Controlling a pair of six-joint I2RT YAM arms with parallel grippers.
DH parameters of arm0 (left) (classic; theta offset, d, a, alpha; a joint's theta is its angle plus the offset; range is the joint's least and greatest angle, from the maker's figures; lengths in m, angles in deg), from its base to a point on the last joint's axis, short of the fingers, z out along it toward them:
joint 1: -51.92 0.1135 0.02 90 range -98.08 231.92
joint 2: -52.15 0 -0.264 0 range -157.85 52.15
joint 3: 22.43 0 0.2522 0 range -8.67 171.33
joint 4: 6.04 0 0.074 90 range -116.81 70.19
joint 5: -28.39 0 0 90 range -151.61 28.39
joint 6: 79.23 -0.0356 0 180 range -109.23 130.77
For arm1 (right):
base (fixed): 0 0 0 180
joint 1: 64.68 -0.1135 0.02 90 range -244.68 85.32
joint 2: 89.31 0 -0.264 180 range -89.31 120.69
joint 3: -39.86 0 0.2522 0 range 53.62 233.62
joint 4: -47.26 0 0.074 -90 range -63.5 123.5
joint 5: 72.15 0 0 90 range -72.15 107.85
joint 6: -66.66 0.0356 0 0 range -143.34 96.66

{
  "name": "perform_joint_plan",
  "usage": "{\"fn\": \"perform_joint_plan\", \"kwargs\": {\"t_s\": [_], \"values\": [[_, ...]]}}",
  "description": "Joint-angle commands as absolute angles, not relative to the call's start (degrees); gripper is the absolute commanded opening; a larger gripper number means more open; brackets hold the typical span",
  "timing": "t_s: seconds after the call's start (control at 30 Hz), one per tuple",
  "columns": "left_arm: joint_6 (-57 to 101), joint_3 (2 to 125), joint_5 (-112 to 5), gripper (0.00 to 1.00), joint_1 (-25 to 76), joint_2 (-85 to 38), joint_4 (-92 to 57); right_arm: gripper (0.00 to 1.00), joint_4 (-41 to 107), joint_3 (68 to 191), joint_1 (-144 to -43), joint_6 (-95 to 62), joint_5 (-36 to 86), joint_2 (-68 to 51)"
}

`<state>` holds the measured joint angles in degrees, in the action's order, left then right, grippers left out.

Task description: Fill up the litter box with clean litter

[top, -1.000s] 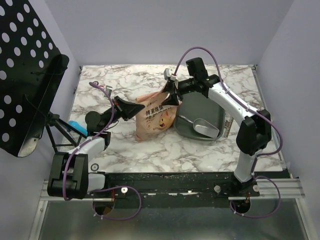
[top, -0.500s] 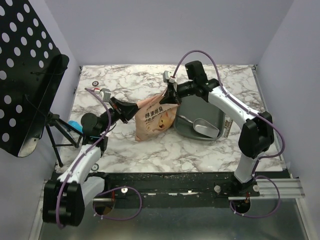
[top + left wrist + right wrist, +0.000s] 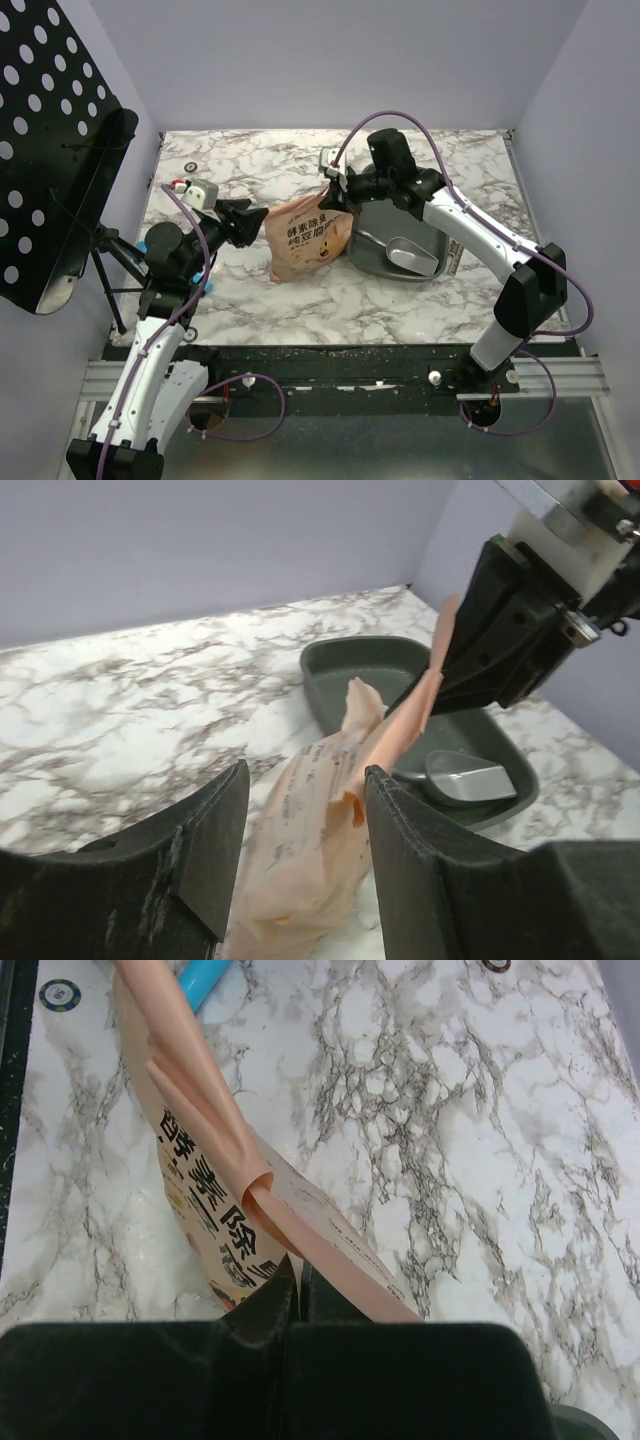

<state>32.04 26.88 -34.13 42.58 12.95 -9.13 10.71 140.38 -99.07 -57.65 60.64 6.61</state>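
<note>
The dark grey litter box [image 3: 432, 232] lies right of centre on the marble table, with a grey scoop [image 3: 412, 256] inside it. Against its left side leans an orange-tan printed bag [image 3: 305, 238]. My right gripper [image 3: 338, 190] is shut on the bag's top edge; in the right wrist view its jaws [image 3: 298, 1282] are pressed together beside the bag [image 3: 215, 1165]. My left gripper [image 3: 256, 221] stands open just left of the bag, not touching it. In the left wrist view the bag [image 3: 320, 825] lies beyond the open left gripper [image 3: 306, 852], with the litter box [image 3: 372, 662] behind. The clean litter is hidden.
A black perforated board [image 3: 50, 150] on a stand rises at the far left. A blue object [image 3: 150, 254] lies by the left arm and a small black disc [image 3: 190, 166] sits at the back left. Walls close in the table's back and sides.
My left gripper has opened, let go of the bag and pulled back to the left. My right gripper has shut on the bag's top edge and now holds it alone.
</note>
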Motion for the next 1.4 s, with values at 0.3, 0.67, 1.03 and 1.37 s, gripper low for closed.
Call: {"fn": "perform_joint_plan", "kwargs": {"t_s": [0.3,0.67,1.03,1.37], "values": [[5.42,41.07,-43.68,0.64,31.1,8.04,-34.91,0.0,9.07,145.64,-108.27,-53.58,43.96,2.09],[-2.06,43.19,-42.19,0.7,26.35,3.03,-38.96,0.0,6.17,146.26,-111.0,-54.63,44.74,1.3],[-6.45,46.44,-48.94,0.05,24.94,-4.8,-38.45,0.0,3.8,146.87,-111.79,-55.16,47.73,-0.28],[-22.89,38.26,-53.27,0.0,24.06,6.7,-24.29,0.51,10.29,138.54,-111.0,-46.83,24.57,-8.97]]}}
